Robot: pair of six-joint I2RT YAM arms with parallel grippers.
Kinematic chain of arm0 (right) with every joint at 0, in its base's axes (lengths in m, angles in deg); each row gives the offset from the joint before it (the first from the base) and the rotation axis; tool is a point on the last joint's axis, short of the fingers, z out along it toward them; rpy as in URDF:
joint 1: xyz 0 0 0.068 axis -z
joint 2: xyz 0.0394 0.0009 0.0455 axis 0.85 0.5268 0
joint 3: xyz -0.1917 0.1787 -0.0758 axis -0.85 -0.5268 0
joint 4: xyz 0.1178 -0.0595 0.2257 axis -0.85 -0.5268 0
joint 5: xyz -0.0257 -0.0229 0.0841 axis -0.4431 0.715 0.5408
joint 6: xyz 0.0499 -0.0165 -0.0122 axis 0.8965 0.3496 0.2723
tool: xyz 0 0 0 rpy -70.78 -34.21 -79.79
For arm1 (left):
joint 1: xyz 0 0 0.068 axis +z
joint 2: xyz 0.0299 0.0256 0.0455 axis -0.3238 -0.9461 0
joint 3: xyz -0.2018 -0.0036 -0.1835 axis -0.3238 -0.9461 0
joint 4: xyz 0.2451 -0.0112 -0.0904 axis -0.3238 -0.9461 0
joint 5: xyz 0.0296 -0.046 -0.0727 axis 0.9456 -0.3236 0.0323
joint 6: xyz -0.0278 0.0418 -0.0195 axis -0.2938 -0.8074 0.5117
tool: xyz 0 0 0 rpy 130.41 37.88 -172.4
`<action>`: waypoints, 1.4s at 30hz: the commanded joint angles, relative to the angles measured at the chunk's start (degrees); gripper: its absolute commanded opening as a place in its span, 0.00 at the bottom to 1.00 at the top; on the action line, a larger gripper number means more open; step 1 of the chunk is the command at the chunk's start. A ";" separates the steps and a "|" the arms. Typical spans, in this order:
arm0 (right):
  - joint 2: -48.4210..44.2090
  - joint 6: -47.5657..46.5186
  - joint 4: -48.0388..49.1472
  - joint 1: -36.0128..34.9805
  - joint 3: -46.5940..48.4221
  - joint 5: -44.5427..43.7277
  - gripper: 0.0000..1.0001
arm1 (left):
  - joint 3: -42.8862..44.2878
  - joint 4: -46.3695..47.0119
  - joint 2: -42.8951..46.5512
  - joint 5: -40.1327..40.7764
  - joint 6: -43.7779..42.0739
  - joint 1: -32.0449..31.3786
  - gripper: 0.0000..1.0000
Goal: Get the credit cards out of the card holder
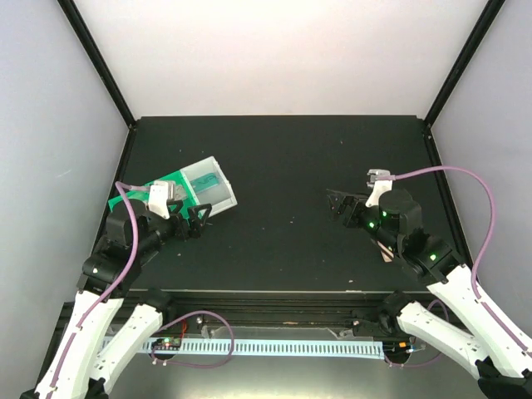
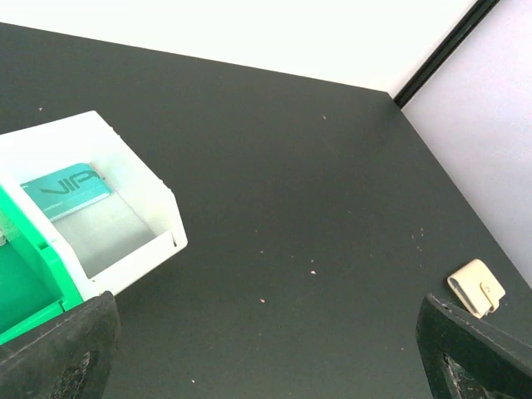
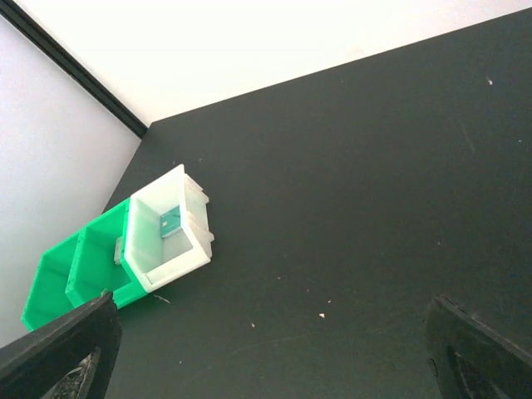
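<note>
One teal credit card (image 2: 66,189) lies in the white end compartment of a green-and-white bin; it also shows in the top view (image 1: 208,179) and the right wrist view (image 3: 169,222). The tan card holder (image 2: 476,287) lies flat on the black table at the right, mostly hidden under my right arm in the top view. My left gripper (image 1: 193,223) hovers just in front of the bin, open and empty (image 2: 266,357). My right gripper (image 1: 342,204) is open and empty over bare table (image 3: 266,357), pointing left toward the bin.
The bin (image 1: 220,199) sits at the table's left side, its green compartments (image 3: 75,266) partly under my left arm. Black frame posts rise at the table's back corners (image 1: 428,125). Small crumbs dot the black table (image 2: 312,271).
</note>
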 commanded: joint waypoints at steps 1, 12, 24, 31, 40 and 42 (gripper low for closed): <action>-0.95 -0.62 1.07 -0.33 -0.69 -0.70 1.00 | 1.60 -1.68 -0.32 1.31 0.33 0.23 0.99; -0.53 -1.52 2.83 -0.28 0.28 2.16 1.00 | 2.41 -3.17 -8.69 11.16 6.29 0.23 0.99; -1.01 -5.32 2.04 -0.34 1.81 8.10 1.00 | 6.62 -4.63 -30.91 20.12 12.10 9.75 0.78; -4.55 -5.58 2.27 -0.29 -0.04 8.50 1.00 | 3.45 0.03 -36.13 23.88 15.00 18.50 0.65; -5.74 -6.57 2.48 -0.26 -0.81 8.50 1.00 | 3.11 2.99 -41.11 26.04 15.50 23.24 0.61; -5.92 -6.94 2.56 -0.28 -0.84 8.45 1.00 | 3.31 2.89 -43.56 25.67 15.44 24.03 0.61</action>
